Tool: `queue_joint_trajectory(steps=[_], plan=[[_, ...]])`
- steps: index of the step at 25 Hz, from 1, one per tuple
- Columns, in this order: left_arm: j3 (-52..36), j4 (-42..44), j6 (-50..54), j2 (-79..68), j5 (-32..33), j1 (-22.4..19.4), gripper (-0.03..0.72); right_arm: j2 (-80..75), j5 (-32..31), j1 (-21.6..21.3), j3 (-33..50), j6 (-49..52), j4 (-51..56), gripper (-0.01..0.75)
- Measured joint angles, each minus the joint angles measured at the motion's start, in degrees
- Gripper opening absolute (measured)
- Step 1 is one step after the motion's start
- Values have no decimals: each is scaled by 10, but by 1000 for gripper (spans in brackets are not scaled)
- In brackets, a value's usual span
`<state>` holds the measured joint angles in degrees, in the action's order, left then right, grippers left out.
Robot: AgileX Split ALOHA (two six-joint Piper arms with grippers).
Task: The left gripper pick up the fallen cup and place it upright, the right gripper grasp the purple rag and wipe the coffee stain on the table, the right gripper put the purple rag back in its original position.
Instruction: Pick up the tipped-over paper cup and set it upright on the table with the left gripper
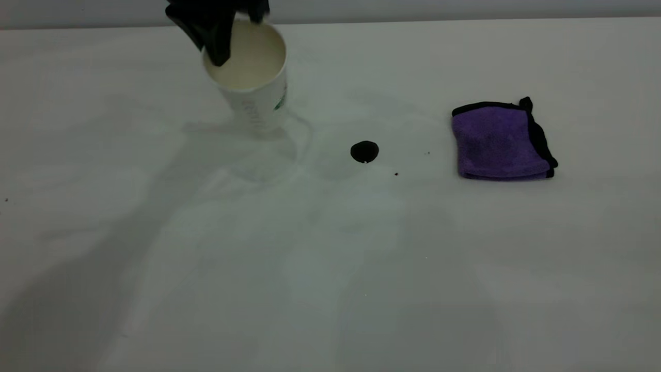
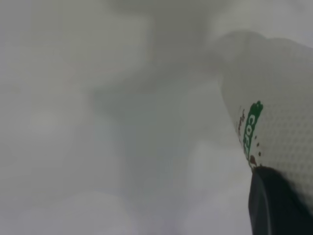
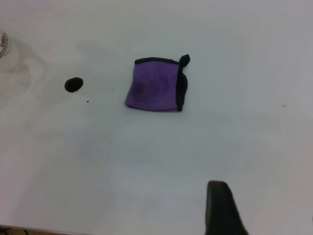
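The paper cup (image 1: 251, 77) is gripped at its rim by the left gripper (image 1: 227, 31) — tilted, base off the table (image 1: 330, 268). The coffee stain (image 1: 364, 151) and folded purple rag (image 1: 500, 140) lie apart — the right gripper is part open.

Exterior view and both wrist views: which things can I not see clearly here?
- Left end effector: the exterior view's top edge cuts it off; only dark fingers at the cup rim show.
- Cup bottom: how far it is off the table is unclear; the left wrist view is blurred.
- Right end effector: only one finger tip shows clearly in the right wrist view; it is part open.
- Cup lettering: partly readable.
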<state>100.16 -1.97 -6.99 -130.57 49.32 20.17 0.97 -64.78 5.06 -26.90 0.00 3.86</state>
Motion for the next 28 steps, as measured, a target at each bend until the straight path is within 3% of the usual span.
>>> queue_joint_trajectory(steps=[9,19,23,28], plan=[[114,-65,-13,-100,98,-61,0,0,0,0,0,0,0,479],[159,-79,-11,-144,120,-64,28,0,0,0,0,0,0,479],[159,-79,-11,-144,120,-64,104,0,0,0,0,0,0,479],[159,-79,-20,-138,123,-64,284,1,0,0,0,0,0,479]])
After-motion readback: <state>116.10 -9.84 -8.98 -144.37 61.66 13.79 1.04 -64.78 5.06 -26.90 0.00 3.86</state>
